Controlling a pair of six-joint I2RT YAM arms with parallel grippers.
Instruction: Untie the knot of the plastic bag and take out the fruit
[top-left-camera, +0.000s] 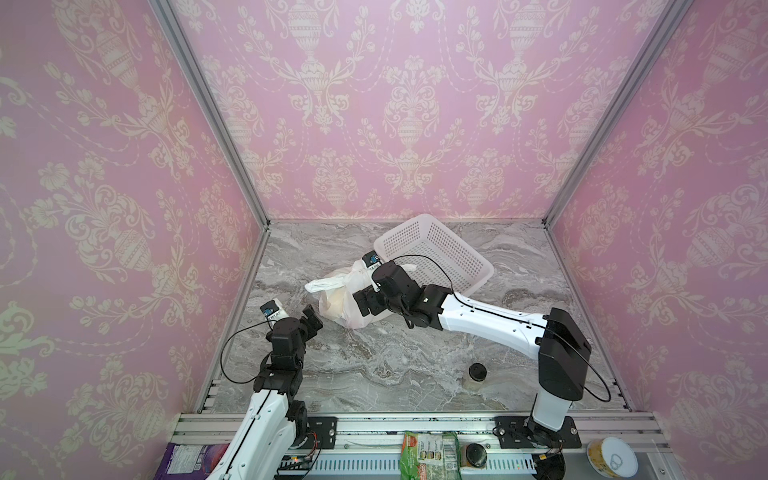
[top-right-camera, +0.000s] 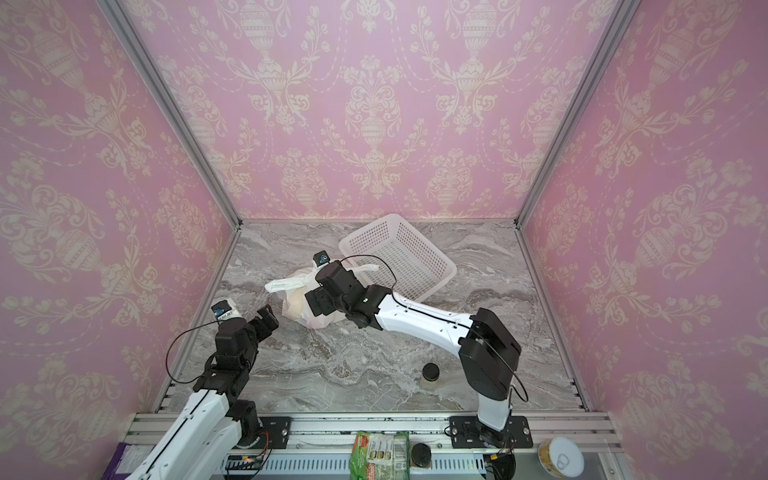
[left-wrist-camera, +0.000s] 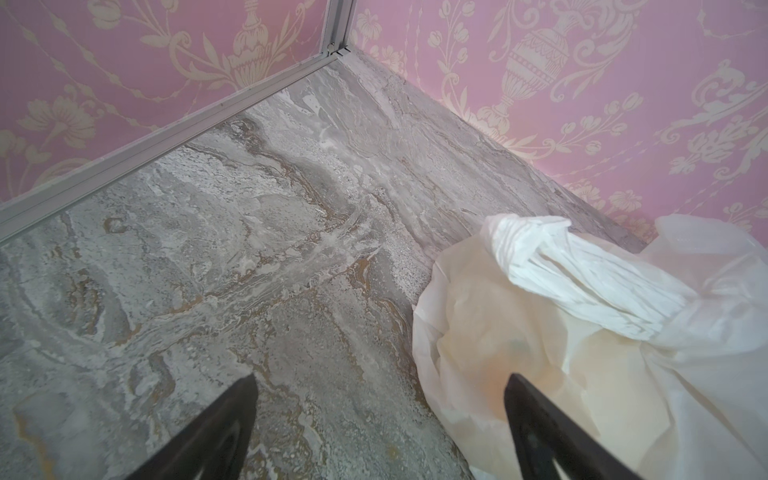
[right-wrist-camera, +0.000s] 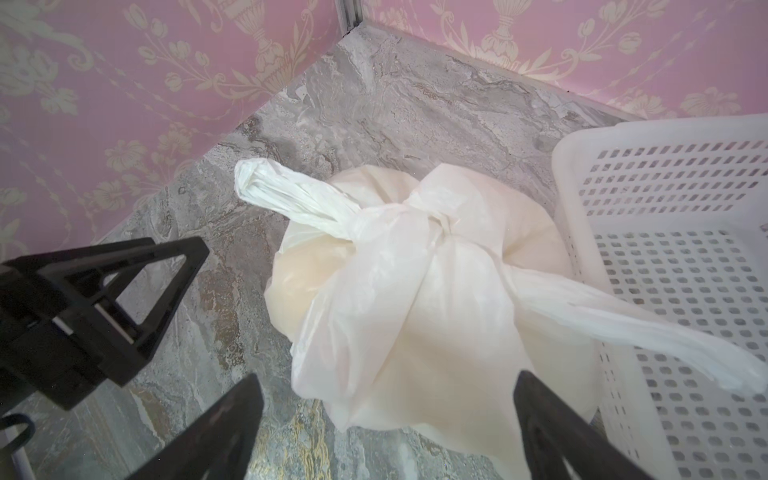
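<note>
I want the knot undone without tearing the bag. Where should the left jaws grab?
Grip the twisted handle end jutting free of the knot, coming from the left gripper's side: it points that way, clear of the basket, and is narrow.

Grey marbled table, three things on it.
The table (top-left-camera: 374, 370) carried a tied white bag (top-left-camera: 332, 305) under the right gripper (top-left-camera: 365, 302) and just beside the left gripper (top-left-camera: 311, 319). A white basket (top-left-camera: 436, 253) touched the bag just beyond the right gripper. A black-lidded jar (top-left-camera: 477, 372) stood well back from both grippers, towards the arm bases.
</note>
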